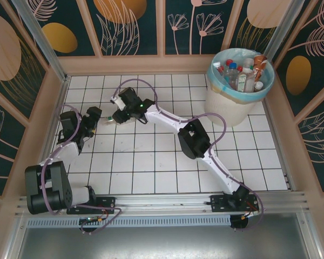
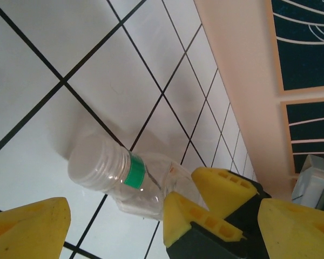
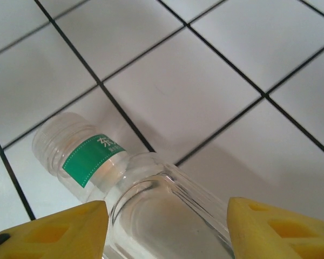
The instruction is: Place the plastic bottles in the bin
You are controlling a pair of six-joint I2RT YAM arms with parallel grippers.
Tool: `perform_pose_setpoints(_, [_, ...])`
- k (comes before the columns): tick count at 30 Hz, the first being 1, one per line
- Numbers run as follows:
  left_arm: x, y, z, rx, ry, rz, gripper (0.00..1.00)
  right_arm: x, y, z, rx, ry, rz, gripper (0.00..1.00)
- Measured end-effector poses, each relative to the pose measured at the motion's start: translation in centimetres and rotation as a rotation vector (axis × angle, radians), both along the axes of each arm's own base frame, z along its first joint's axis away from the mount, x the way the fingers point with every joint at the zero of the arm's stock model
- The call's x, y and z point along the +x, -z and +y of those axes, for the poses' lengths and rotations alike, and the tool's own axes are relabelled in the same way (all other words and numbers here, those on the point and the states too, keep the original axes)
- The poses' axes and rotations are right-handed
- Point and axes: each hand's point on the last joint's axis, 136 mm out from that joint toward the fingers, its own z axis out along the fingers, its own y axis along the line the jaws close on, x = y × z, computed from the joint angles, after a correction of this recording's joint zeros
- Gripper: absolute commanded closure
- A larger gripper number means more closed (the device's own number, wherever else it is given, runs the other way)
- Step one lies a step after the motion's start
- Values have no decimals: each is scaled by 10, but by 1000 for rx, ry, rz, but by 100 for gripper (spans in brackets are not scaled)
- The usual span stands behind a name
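One clear plastic bottle [image 1: 106,120] lies on the white tiles at the left of the table, between my two grippers. It has a clear ribbed cap and a green neck band [image 2: 134,171]. My right gripper [image 3: 167,226] is part open around its body [image 3: 167,216], a yellow finger on each side. The left gripper [image 2: 162,210] stands open just short of the bottle [image 2: 113,172], its fingers wide apart, facing the right gripper's fingers [image 2: 221,189]. The cream bin [image 1: 227,110] with a light blue bag stands at the far right and holds several bottles [image 1: 243,73].
A raised peach-coloured wall [image 1: 59,91] runs close along the left of the grippers and round the tiled table. The right arm [image 1: 191,137] stretches diagonally across the middle of the table.
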Motion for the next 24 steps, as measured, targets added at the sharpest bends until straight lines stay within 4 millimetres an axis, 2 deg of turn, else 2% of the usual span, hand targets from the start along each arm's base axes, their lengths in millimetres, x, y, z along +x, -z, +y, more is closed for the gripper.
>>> perform_pose_setpoints(7, [-1,-38,4,145,52,-56,9,-26,1,-34,-125,2,83,40])
perform_pose_setpoints(11, [-8,-42,3,216,93,-56,8,-46,-3,-46,-172,1,132,34])
perform_pose_setpoints(15, [-15,-33,2,255,122,-28,8,-66,-18,-36,-202,-41,113,33])
perform_pose_setpoints(20, [-30,-14,0,252,132,11,7,-78,-55,-3,-169,-107,17,33])
perform_pose_setpoints(22, [-38,-8,0,257,124,26,7,-80,-59,5,-164,-127,-13,32])
perform_pose_setpoints(24, [-44,-8,3,273,109,34,7,-79,-51,5,-186,-143,-23,31])
